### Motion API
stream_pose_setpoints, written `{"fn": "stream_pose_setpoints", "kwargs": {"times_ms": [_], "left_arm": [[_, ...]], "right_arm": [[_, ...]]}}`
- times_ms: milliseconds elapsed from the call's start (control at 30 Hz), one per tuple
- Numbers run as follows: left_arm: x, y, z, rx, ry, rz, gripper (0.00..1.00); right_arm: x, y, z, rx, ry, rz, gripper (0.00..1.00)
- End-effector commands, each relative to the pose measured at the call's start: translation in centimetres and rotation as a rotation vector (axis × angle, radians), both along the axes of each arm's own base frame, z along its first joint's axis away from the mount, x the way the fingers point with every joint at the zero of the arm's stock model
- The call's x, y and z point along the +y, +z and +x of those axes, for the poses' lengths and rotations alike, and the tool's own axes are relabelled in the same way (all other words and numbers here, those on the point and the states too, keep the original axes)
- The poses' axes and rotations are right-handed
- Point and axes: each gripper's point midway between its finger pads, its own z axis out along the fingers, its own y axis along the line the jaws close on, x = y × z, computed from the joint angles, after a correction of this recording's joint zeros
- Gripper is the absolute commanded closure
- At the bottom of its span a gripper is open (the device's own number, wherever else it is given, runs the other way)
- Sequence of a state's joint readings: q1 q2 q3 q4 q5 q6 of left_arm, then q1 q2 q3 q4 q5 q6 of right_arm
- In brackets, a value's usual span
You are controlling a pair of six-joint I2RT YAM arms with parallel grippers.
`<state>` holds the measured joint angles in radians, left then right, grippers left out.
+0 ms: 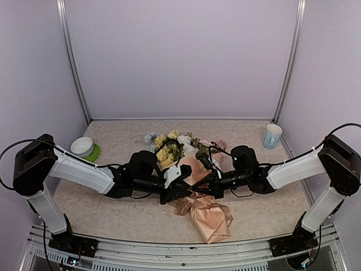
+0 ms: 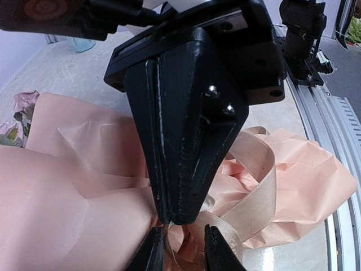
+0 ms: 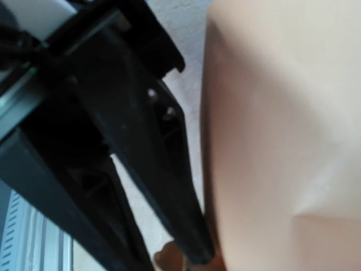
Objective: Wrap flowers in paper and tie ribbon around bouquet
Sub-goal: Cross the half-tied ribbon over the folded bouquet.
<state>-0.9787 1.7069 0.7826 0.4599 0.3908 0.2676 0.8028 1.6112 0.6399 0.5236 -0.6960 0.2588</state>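
In the middle of the desk (image 1: 113,217): the bouquet (image 1: 193,168) lies flat, with its blooms towards the far wall and its wrapped end towards the near edge.
flowers (image 1: 169,144): yellow, white, pale blue and pink heads fan out of the far end of the wrap.
paper (image 1: 211,221): peach-pink and creased, flaring out again below the waist. In the right wrist view it fills the right half, blurred.
ribbon (image 2: 260,183): tan and semi-sheer, curling in a loop over the paper just beside the waist. One stretch runs down between the left fingertips.
left pincer (image 2: 183,249): narrow, its two fingertips a little apart with ribbon and paper between them. Whether they pinch the ribbon I cannot tell.
right pincer (image 2: 169,213): closed, fingers pressed together, tip down at the waist, just beside the left pincer. Whether anything is nipped in it I cannot tell.
arms: both reach in from the sides and meet over the waist.
bowl (image 1: 83,147): white and green, at the far left, well apart from the bouquet.
mug (image 1: 272,135): pale, upright, in the far right corner.
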Motion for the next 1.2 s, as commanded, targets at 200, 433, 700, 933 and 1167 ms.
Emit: {"fn": "stream_pose_setpoints", "kwargs": {"times_ms": [200,433,700,933,1167], "left_arm": [[0.0,-0.9,1.0,0.02,0.036,0.019,0.76],[-0.4,-0.5,0.1,0.043,-0.006,-0.002,1.0],[-0.4,0.5,-0.7,0.08,-0.007,-0.055,1.0],[-0.3,0.4,-0.9,0.102,0.0,-0.063,1.0],[-0.4,0.4,-1.1,0.109,-0.001,-0.06,1.0]], "right_arm": [[0.1,1.5,-0.6,-0.039,0.032,0.046,1.0],[0.0,1.4,-0.4,-0.034,0.015,0.027,0.95],[-2.7,2.2,-0.6,-0.052,-0.084,-0.067,0.63],[-6.1,-0.5,-3.2,-0.001,-0.155,-0.205,0.59],[-5.0,-1.7,-5.3,-0.076,-0.087,-0.245,0.51]]}}
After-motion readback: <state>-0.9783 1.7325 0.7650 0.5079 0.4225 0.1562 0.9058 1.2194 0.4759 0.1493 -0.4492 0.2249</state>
